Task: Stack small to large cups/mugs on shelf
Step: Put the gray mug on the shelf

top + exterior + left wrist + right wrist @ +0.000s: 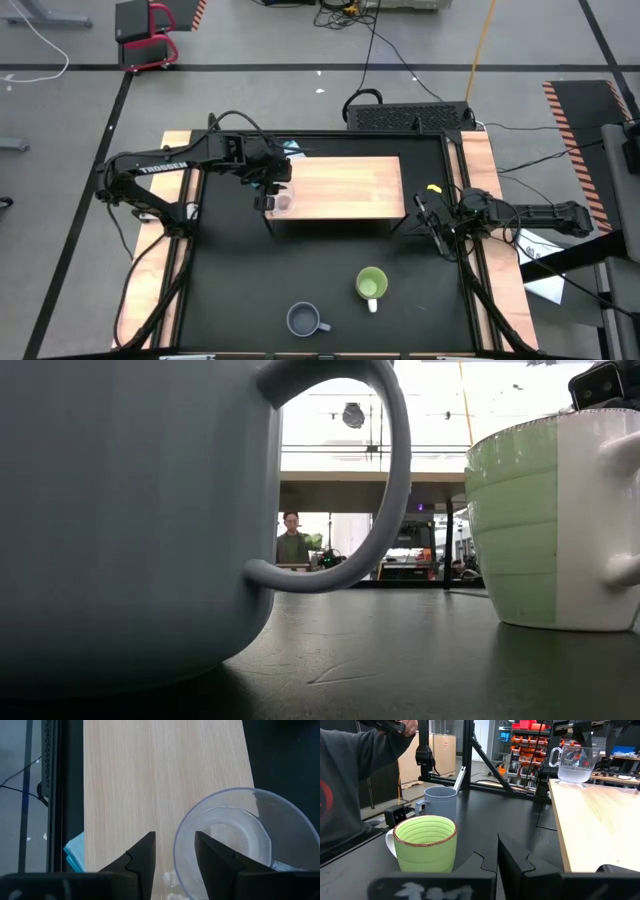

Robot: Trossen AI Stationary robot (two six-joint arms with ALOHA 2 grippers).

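Clear glass, that is what the left gripper (272, 190) has to do with: the small glass cup (283, 203) stands on the plank top of the wooden shelf (350, 185), close to its left end, and in the left wrist view the two dark fingers (142, 857) straddle the cup's near wall, one outside the rim and one over the bowl, parted with a narrow gap. I cannot tell whether they touch the glass; the cup rests flat on the wood, so my reading is that the jaws stand slack around its rim and are not carrying it. The smallest vessel sitting there first makes sense as the start of the small-to-large order. The grey-blue mug (303, 320) and the green mug (372, 285) with its white handle wait down on the black table (230, 290), near its front edge and a little apart from each other (both untouched, as far as I can see). The right gripper (436, 222) is parked off the shelf's right end, fingers closed on nothing. White lettering on the left arm seems to read TROSSEN. A person in a dark sleeve (350, 780) stands beside the table.
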